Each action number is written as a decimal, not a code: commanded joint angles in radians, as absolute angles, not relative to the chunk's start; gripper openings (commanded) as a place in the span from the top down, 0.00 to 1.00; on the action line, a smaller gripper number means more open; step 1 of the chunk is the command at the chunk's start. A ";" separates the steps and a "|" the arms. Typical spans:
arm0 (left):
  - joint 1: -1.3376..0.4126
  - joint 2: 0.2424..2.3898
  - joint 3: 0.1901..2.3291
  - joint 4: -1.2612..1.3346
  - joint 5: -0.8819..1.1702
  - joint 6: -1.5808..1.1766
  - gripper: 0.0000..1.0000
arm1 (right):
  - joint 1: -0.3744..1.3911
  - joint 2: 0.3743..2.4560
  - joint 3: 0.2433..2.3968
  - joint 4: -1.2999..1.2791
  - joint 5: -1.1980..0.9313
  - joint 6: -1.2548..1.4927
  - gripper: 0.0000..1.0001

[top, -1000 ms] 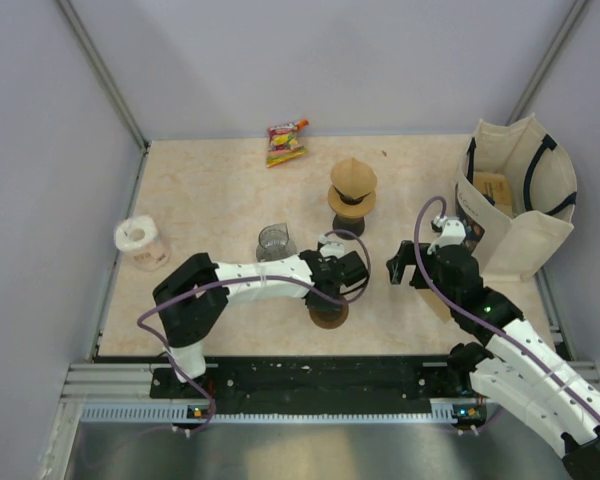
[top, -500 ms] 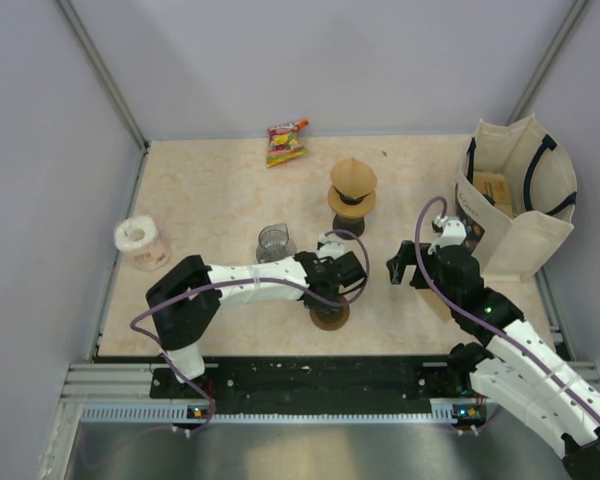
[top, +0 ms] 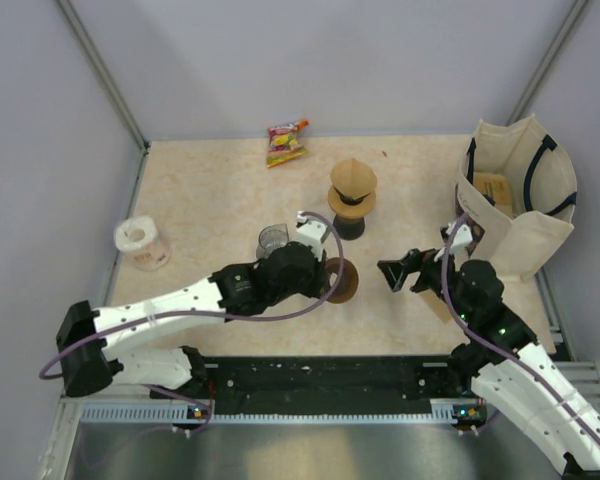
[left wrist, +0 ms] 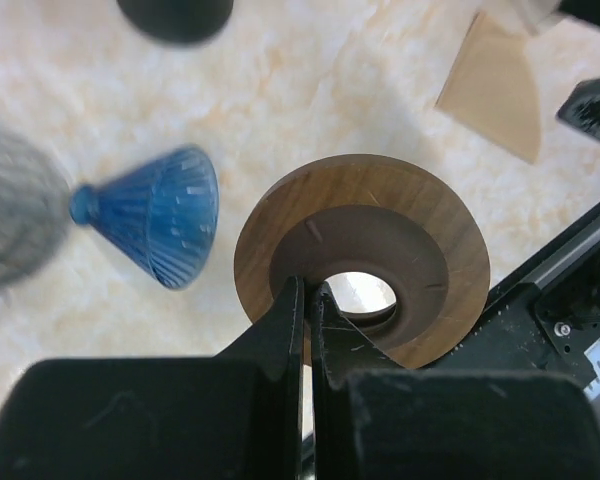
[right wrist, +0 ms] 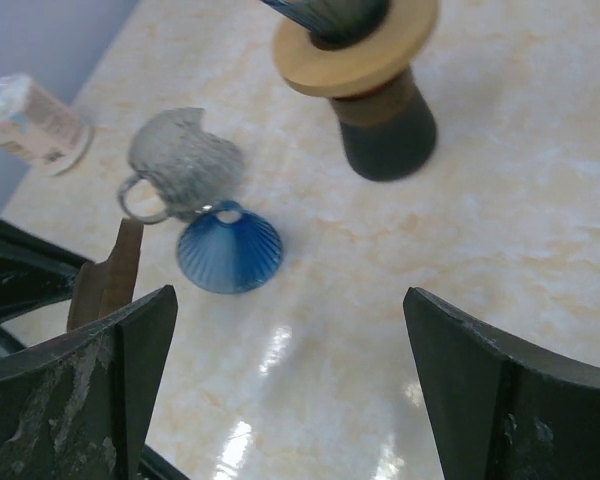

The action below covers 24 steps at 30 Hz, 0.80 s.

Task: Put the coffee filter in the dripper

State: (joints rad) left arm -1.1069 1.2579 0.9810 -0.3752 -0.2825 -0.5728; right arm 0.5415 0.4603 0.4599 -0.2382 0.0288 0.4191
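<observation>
My left gripper [top: 325, 279] is shut on the rim of a brown wooden ring [top: 343, 280] and holds it above the table; in the left wrist view the fingers [left wrist: 307, 292] pinch the ring [left wrist: 420, 240] at its near edge. A blue ribbed dripper cone [left wrist: 160, 218] lies on its side on the table, also in the right wrist view [right wrist: 230, 248]. A tan paper filter [left wrist: 495, 85] lies flat near my right arm. My right gripper [top: 400, 270] is open and empty [right wrist: 290, 380], over bare table to the right of the cone.
A dark stand with a wooden disc and a tan cone on top [top: 352, 195] stands behind the ring. A glass pitcher [top: 275, 242] is next to the cone. A paper roll [top: 142, 242] is at left, a snack packet [top: 286, 141] at the back, a tote bag [top: 520, 200] at right.
My left arm has swung out and carried the wooden ring up and away from the front edge, tilting it. My right gripper has risen slightly.
</observation>
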 commanded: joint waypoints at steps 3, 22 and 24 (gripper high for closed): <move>-1.101 1.054 0.827 0.021 -0.343 -0.227 1.00 | 0.551 0.449 0.456 0.056 -0.316 0.452 0.05; -1.101 1.107 0.887 0.034 -0.624 -0.268 1.00 | 0.594 0.985 0.692 0.244 -0.520 0.555 0.37; -1.101 1.111 0.890 0.031 -0.635 -0.267 1.00 | 0.609 1.015 0.704 0.262 -0.512 0.554 0.41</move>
